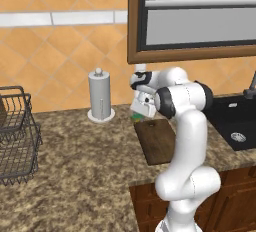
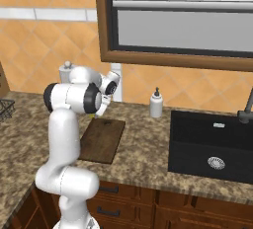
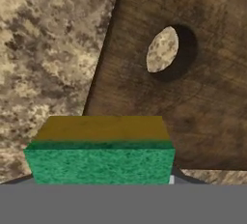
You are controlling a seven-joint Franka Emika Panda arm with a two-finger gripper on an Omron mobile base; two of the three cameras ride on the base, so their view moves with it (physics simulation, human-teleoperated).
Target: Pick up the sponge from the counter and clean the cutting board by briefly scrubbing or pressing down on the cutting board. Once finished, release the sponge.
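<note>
**kitchenbot_fan:** So where's the sponge (image 3: 100,158) at right now? In the hand view it sits at the bottom center of the frame, green face toward the camera with the yellowish side on top.

**panda_watcher:** Yep, and the tool (image 3: 100,182) is pinching it. You can just see dark finger bits poking out at both lower corners of the sponge, so the jaws are pressed against its sides. In the left base view there's a little scrap of green (image 1: 136,118) right under the hand, middle of the frame, at the far end of the cutting board (image 1: 159,141).

**kitchenbot_fan:** Is it touching the board, though?

**panda_watcher:** Can't tell honestly. In the hand view the cutting board (image 3: 193,97) takes up the right and upper part of the frame, hole (image 3: 164,50) in the upper right showing speckled desk (image 3: 48,49) through it. The sponge overlaps the board's near edge, but contact or hovering, no idea.

**kitchenbot_fan:** Right base view?

**panda_watcher:** Arm's bent over at center left, with the hand partly showing just right of the elbow. The board (image 2: 104,141) lies flat on the desk (image 2: 143,159) just below. Black sink (image 2: 217,144) on the right, white soap bottle (image 2: 156,103) at center against the wall. Left base view also has the paper towel holder (image 1: 100,96) left of center and a wire basket (image 1: 17,136) at the left edge.
</note>
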